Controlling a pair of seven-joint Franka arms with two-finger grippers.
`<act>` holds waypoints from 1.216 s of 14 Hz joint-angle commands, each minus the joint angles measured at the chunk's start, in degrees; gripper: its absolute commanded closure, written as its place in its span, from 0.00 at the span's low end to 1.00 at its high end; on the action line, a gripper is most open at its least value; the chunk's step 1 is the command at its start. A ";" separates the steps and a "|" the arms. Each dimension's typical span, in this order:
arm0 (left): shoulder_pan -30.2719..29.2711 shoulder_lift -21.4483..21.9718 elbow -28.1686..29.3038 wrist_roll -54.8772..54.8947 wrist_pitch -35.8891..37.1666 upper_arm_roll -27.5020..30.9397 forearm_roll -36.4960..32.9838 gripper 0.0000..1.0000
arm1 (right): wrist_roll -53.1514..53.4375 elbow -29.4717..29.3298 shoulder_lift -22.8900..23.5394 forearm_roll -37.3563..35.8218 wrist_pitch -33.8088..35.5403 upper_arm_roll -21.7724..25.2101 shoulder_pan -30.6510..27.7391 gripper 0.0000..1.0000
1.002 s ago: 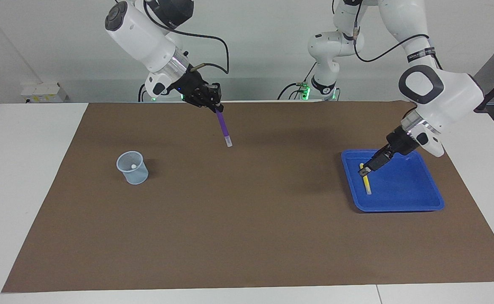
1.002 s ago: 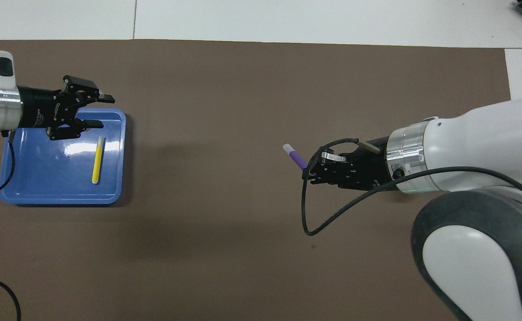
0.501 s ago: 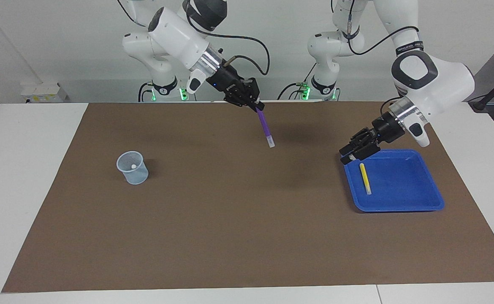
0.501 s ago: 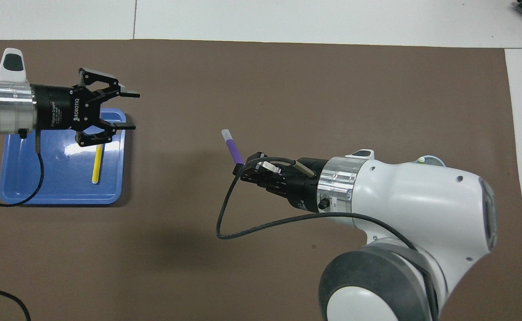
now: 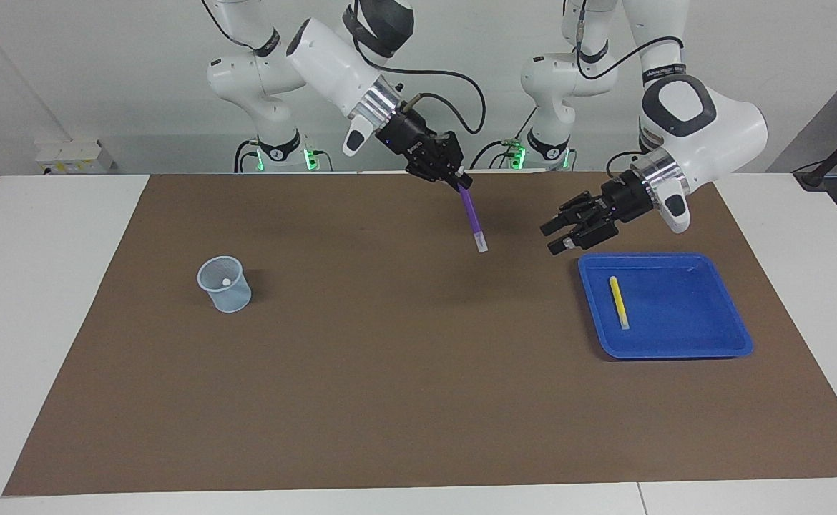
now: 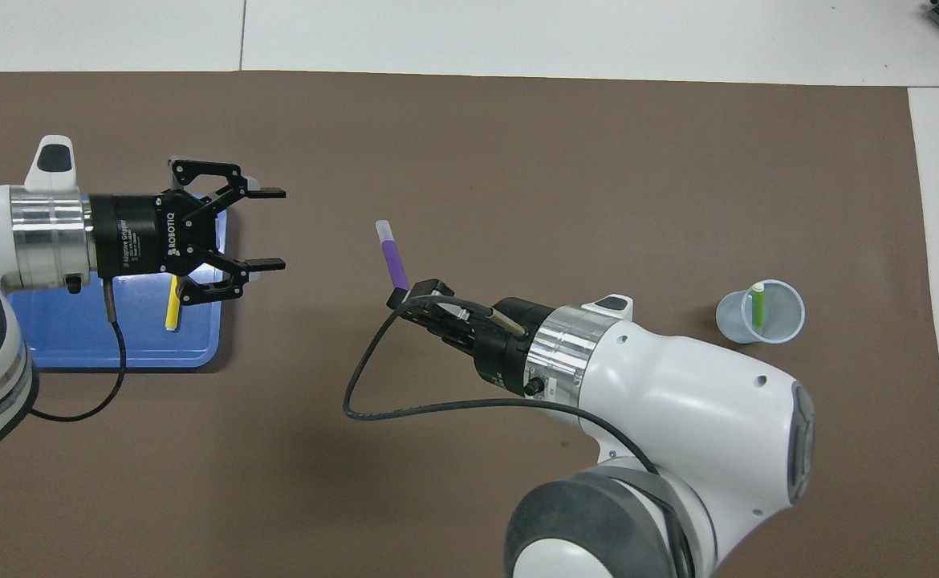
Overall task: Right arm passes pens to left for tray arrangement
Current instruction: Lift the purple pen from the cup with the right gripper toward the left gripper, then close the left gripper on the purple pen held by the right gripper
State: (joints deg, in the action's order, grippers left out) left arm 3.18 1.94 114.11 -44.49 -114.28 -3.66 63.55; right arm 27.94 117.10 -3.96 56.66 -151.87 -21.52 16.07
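The right gripper [image 5: 454,177] has its fingers clamped on the upper end of the thin purple marker pen [image 5: 473,217], pale tip hanging down over the brown table [image 5: 390,372]. Over the last second it has carried the pen toward the left gripper [image 5: 556,236], which has left the shallow bright blue plastic tray [image 5: 719,336] and now faces the pen, fingers spread wide, still apart from it. A handover looks imminent. The yellow marker pen [image 5: 618,302] lies in the tray; the green marker pen [image 6: 757,303] stands in the translucent pale-blue cup [image 6: 782,321].

Purple pen [image 5: 473,217], yellow pen [image 5: 618,302], blue tray [image 5: 705,336], brown mat [image 5: 390,393].
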 commanded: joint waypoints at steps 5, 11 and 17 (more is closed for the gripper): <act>11.83 3.77 4.45 -3.15 -11.82 0.76 3.40 0.23 | -1.13 -0.03 1.41 3.97 -8.08 0.16 3.08 1.00; 17.65 3.77 6.13 -4.99 -19.05 0.76 6.14 0.29 | -1.40 -0.03 1.41 4.51 -8.35 0.16 3.09 1.00; 16.08 3.95 5.69 -4.65 -15.54 1.11 5.97 0.37 | -1.22 -0.38 1.59 4.51 -8.35 0.16 3.09 1.00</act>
State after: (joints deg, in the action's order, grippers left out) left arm 19.89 4.33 118.70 -49.06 -131.77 -3.29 68.69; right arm 27.87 117.09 -2.76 59.48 -158.97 -21.23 19.11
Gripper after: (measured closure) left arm 0.396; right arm 0.824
